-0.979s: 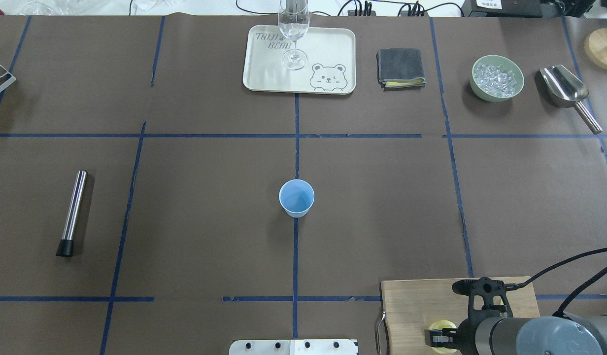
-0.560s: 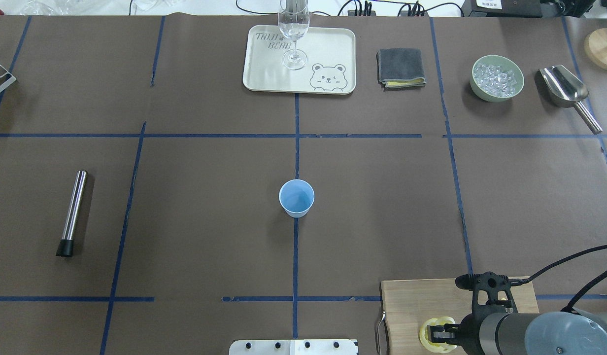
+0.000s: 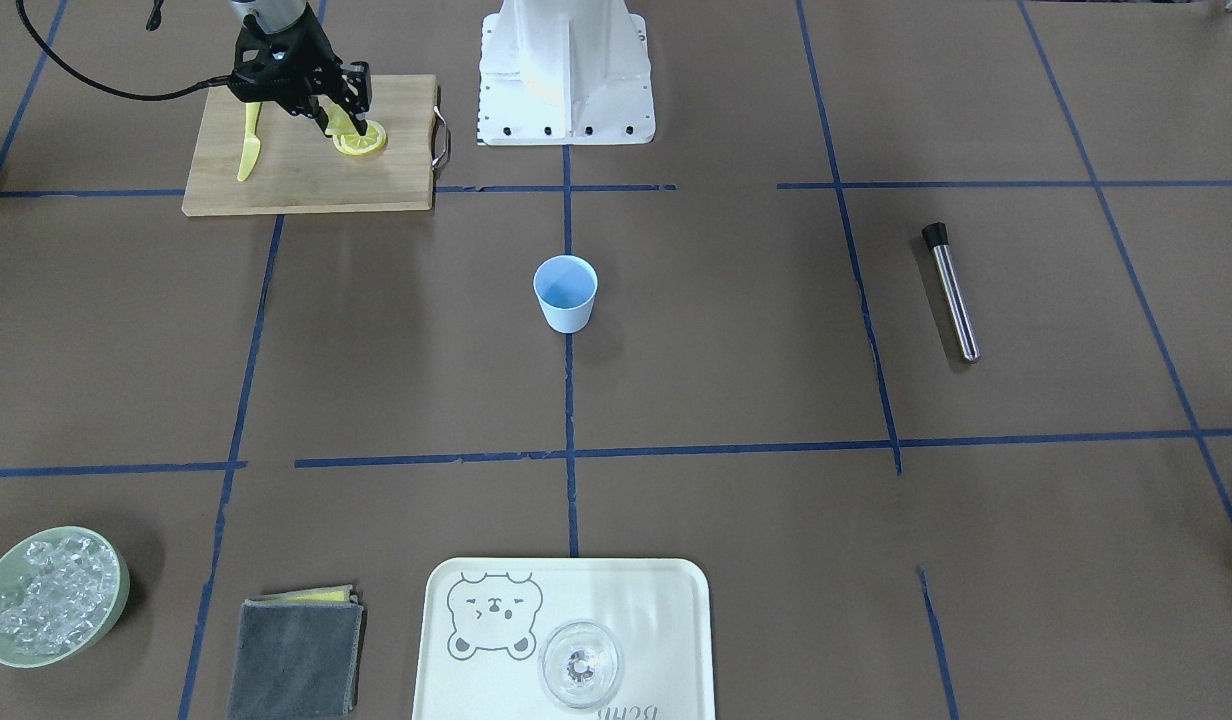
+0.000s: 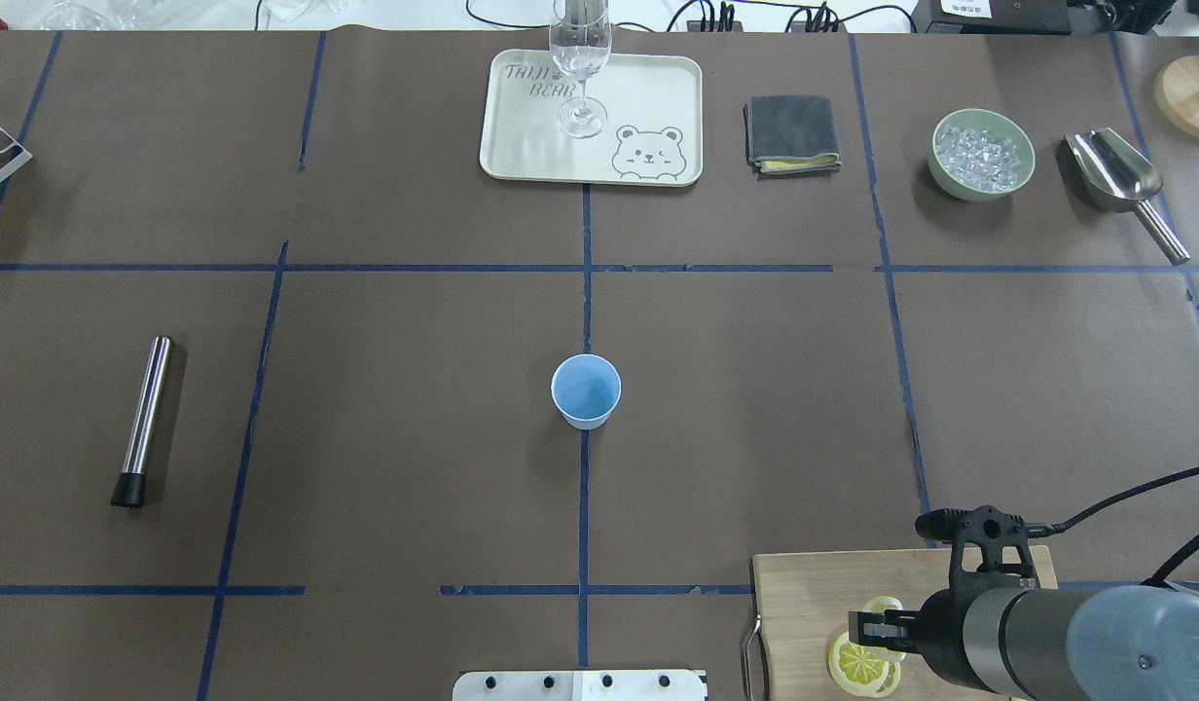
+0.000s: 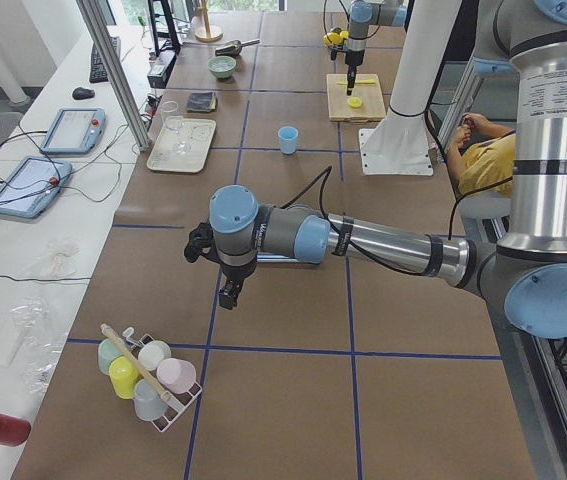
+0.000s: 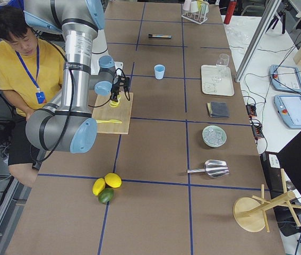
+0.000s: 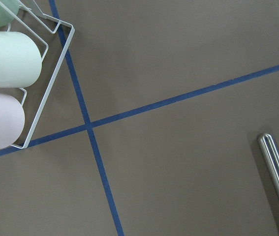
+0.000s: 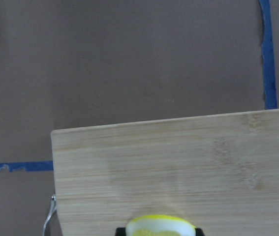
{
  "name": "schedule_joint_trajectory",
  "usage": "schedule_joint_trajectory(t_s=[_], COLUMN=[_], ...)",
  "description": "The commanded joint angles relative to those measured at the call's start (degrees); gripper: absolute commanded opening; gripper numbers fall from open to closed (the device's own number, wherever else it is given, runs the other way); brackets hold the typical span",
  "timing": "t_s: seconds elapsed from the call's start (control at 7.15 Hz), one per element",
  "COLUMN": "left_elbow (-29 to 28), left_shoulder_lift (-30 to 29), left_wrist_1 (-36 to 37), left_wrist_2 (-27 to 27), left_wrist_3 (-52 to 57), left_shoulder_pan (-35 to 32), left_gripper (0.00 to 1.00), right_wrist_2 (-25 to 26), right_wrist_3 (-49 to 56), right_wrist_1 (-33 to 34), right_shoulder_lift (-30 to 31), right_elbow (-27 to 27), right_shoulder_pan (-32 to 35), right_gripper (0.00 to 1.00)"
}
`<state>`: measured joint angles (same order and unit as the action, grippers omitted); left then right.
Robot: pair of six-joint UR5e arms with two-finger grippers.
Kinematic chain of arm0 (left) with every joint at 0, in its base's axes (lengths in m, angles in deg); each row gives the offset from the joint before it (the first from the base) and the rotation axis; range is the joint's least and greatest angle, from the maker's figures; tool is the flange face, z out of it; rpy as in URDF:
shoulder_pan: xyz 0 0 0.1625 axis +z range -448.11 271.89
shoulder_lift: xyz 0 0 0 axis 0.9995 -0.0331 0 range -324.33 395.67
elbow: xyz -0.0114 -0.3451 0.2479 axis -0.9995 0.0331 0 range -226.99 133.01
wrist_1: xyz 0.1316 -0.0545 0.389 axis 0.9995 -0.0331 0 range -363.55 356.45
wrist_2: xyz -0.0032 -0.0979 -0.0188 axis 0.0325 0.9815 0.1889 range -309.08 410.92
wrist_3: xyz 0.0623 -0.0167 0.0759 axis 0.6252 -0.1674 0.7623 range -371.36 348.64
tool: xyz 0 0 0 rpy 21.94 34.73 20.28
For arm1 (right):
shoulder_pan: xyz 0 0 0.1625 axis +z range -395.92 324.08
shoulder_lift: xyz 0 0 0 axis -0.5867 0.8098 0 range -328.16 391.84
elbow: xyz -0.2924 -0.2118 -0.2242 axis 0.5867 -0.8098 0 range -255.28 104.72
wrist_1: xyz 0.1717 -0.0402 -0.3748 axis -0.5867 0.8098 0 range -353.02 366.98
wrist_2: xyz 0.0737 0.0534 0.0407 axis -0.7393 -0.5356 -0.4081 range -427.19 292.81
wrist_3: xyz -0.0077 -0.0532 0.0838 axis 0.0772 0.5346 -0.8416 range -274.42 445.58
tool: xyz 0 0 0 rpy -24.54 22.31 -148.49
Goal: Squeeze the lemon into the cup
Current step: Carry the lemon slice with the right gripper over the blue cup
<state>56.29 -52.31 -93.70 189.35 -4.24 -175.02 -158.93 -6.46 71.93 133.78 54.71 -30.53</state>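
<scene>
Brown table (image 4: pixel 415 438), blue tape lines. The right gripper (image 4: pixel 874 628) has its jaws nipped on the lemon slice (image 4: pixel 860 665) over the wooden cutting board (image 4: pixel 804 594). The blue cup (image 4: pixel 586 389) stands upright, well apart at mid-table. The left gripper (image 5: pixel 229 293) hangs near a cup rack (image 5: pixel 148 385); whether its jaws are spread, I cannot tell.

Opposed overhead and front cameras share the cup (image 4: pixel 586 390); wrist cameras seemingly look down.

Bright, even light falls from above; the cup (image 4: pixel 586 391) throws only a faint shadow. My right wrist view looks soft, slightly blurred.
</scene>
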Motion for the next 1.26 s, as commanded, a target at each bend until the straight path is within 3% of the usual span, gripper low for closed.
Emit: schedule_joint_trajectory(t_s=[0.0,0.28,0.56,1.12], left_elbow=[0.0,0.3,0.3,2.1], left_shoulder_lift=[0.0,0.0,0.1,1.6], left_wrist_1=[0.0,0.1,0.2,0.2], left_wrist_2=[0.0,0.0,0.0,0.0], left_wrist_3=[0.0,0.0,0.0,0.0], left_shoulder_pan=[0.0,0.0,0.0,-0.1], left_gripper=[1.0,1.0,1.0,1.0], right_wrist_2=[-2.4,-6.1,-7.0,-7.1], right_wrist_3=[0.0,0.1,0.1,-1.6], right_wrist_1=[0.0,6.4,19.4,20.2], right_shoulder_lift=[-4.7,-14.6,-33.0,-48.9], right_elbow=[-0.3,-3.1,-10.8,-26.5], right_shoulder_pan=[3.4,9.7,14.8,19.2], right_gripper=[0.51,0.52,0.52,0.57])
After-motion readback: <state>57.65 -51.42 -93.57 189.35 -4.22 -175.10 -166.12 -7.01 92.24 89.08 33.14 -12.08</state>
